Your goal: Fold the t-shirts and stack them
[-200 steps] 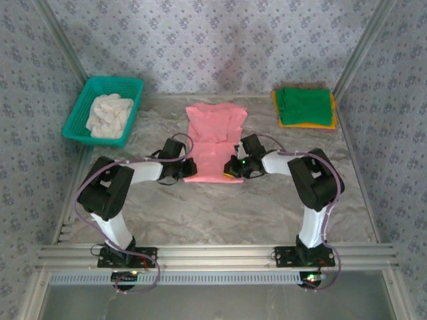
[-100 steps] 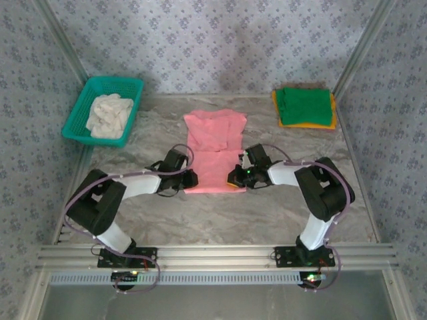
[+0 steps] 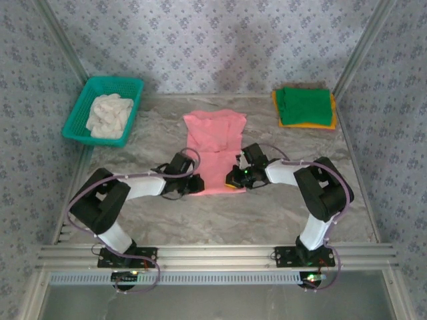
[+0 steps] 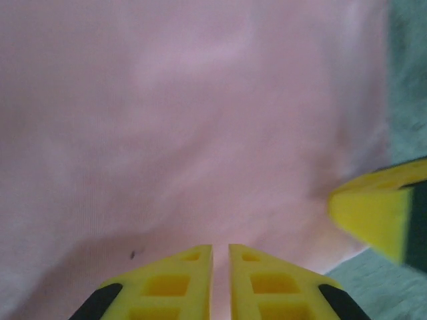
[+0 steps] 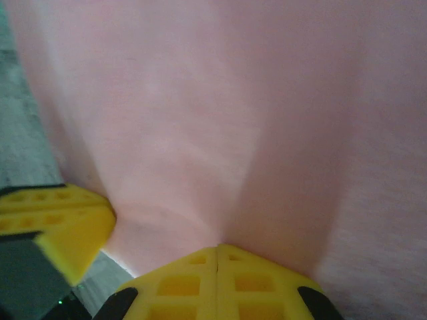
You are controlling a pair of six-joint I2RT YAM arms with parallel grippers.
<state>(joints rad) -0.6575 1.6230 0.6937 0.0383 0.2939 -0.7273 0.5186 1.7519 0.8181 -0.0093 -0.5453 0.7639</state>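
The pink shirt (image 3: 213, 143) is laid flat in the middle of the table (image 3: 220, 220), its collar end toward the far wall and its hem toward the near edge. The hem is taken at the right near corner only. The left gripper (image 3: 195, 184) is set on the left corner; in its wrist view the fingers are drawn almost together, with a thin slit left between them through which the pink cloth is seen, so the hem is judged not to be pinched there yet. The right gripper (image 3: 233, 179) is set on the right corner with its fingers fully together, and a crease in the cloth is seen fanning out from their tips, so the hem is held there. Each gripper's yellow finger is seen at the edge of the other's wrist view, so the two are placed near each other.

The step in hand is judged to be the lengthwise fold of this shirt. For the next move, the left corner is best gripped first, then both corners lifted together and carried toward the far end at an even pace, so that the hem is laid square over the upper part and no slack is bunched between the grips.

At the far right, a folded green shirt (image 3: 305, 105) is stacked on an orange-yellow shirt (image 3: 308, 125), well apart from the work. At the far left, a teal basket (image 3: 113, 81) with a white cloth (image 3: 110, 115) in it is set. Nothing is placed in the path of the fold.
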